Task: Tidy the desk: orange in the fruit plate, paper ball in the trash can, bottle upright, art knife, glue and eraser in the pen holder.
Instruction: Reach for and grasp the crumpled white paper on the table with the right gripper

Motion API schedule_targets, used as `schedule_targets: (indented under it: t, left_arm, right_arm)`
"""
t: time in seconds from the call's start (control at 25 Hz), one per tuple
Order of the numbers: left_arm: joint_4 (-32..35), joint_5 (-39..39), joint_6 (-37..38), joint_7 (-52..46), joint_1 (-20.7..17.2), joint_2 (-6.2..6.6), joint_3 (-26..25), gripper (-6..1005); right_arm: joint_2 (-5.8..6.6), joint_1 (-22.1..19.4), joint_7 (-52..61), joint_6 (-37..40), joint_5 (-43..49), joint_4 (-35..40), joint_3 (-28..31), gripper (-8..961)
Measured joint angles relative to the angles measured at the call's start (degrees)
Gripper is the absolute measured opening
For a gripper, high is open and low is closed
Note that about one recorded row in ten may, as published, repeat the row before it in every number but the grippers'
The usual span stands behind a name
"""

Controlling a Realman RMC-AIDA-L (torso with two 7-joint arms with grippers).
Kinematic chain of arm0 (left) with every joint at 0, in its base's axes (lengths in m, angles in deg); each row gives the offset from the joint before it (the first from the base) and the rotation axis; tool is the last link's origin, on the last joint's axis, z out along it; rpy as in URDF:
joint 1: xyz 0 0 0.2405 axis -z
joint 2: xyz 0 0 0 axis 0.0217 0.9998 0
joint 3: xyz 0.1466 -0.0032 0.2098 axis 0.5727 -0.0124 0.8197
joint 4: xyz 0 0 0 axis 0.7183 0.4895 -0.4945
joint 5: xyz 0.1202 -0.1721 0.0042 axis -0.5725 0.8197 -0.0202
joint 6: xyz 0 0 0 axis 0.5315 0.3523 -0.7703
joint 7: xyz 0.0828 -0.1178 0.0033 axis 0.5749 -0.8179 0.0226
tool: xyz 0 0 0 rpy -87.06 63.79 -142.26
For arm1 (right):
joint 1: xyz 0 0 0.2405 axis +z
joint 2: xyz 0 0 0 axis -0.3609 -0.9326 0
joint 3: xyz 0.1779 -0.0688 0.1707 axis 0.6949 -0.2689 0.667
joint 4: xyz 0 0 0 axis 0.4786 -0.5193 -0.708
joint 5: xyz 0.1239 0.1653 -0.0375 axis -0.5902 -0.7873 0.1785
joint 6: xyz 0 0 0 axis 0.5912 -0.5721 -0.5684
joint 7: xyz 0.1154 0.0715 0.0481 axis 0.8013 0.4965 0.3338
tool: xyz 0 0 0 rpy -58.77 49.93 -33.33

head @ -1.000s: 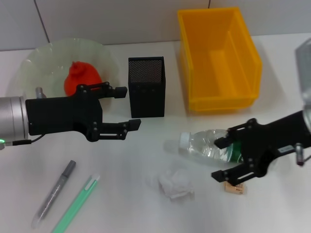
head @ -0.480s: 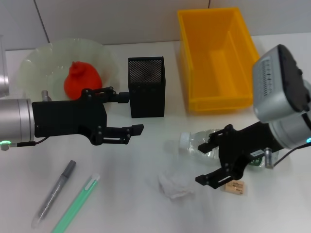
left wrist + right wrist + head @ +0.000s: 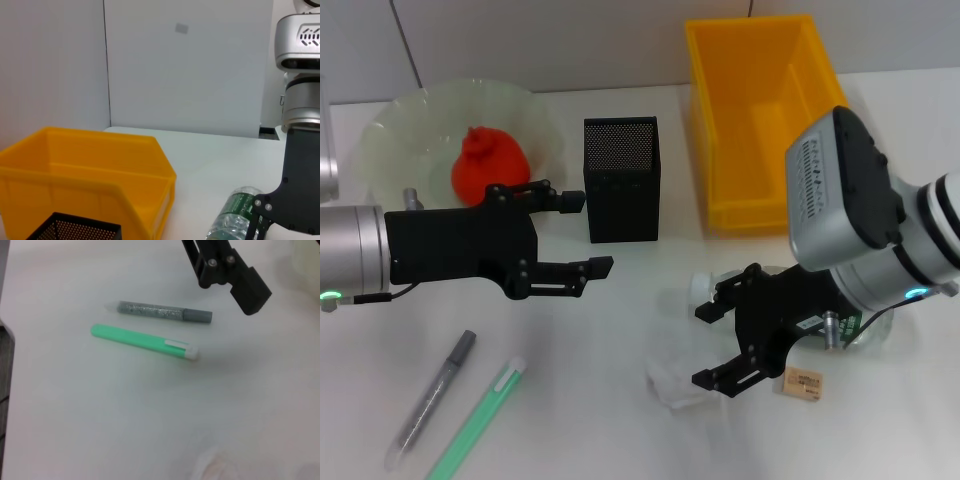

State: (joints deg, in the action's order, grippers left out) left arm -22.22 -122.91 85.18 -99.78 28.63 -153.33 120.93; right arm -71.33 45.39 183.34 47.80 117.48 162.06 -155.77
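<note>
The orange (image 3: 488, 160) sits in the fruit plate (image 3: 390, 125), and the trash can (image 3: 770, 120) holds nothing. The right gripper (image 3: 718, 345), fingers apart, hangs over the paper ball (image 3: 670, 384) by the lying bottle (image 3: 235, 212). The left gripper (image 3: 585, 232), also wide apart, hovers beside the pen holder (image 3: 621, 180).

A: Left wrist camera, what's in frame?
B: Trash can (image 3: 85, 170), yellow, on the white desk (image 3: 220, 155). Pen holder (image 3: 75, 229) rim in front of it.
A: Other side?
B: Bottle (image 3: 235, 215) lying down, green label showing. The right arm's black hand (image 3: 295, 200) just beside it; a finger visible.
</note>
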Motion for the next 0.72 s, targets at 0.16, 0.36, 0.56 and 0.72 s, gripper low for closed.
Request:
schedule_targets:
  t: [0.16, 0.36, 0.56, 0.72]
  left_arm:
    - [-0.13, 0.14, -0.06, 0.97, -0.24, -0.01, -0.06, 835]
    - [-1.1, 0.19, -0.46, 1.61, -0.26, -0.06, -0.08, 834]
    - [-1.28, 0.37, -0.68, 1.9, -0.31, -0.04, -0.28, 835]
    - [-1.31, 0.38, -0.74, 1.91, -0.32, -0.07, -0.43, 835]
  right_arm:
    - [-0.02, 0.02, 0.08, -1.13, -0.07, -0.64, -0.86, 735]
    - [-0.04, 0.03, 0.1, -1.63, -0.78, -1.5, -0.93, 731]
    - [-0.05, 0.03, 0.28, -1.66, -0.9, -1.56, -1.07, 727]
    - [-0.11, -0.25, 0.39, -1.66, -1.41, -1.58, -1.38, 725]
